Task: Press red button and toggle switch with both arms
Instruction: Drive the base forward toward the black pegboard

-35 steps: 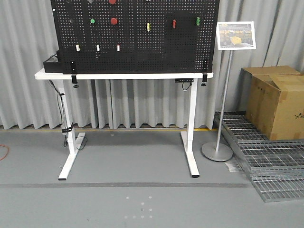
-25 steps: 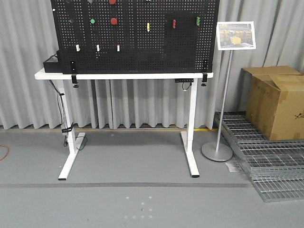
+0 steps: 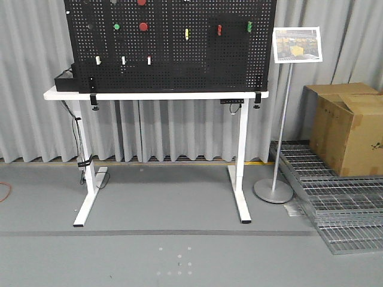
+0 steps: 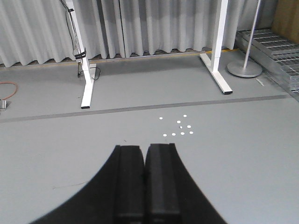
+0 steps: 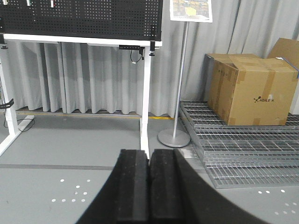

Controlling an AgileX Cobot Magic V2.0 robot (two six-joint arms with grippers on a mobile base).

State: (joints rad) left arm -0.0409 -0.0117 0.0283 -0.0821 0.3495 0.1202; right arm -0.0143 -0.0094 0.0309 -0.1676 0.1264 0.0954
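A black pegboard (image 3: 170, 54) stands on a white table (image 3: 155, 95) far ahead. On it a round red button (image 3: 143, 26) sits upper left beside a green one (image 3: 116, 26). Small toggle switches with white tips (image 3: 123, 60) line its lower left; yellow (image 3: 187, 33), red (image 3: 219, 29) and green (image 3: 249, 26) ones sit to the right. My left gripper (image 4: 145, 147) is shut and empty, over bare floor. My right gripper (image 5: 149, 152) is shut and empty, facing the table's right leg (image 5: 145, 98). Neither gripper shows in the front view.
A sign stand (image 3: 281, 119) with a round base stands right of the table. A cardboard box (image 3: 349, 125) sits on metal grating (image 3: 335, 203) at the far right. Grey curtains hang behind. White dots (image 3: 179, 263) mark the floor. A black box (image 3: 64, 81) sits on the table's left end.
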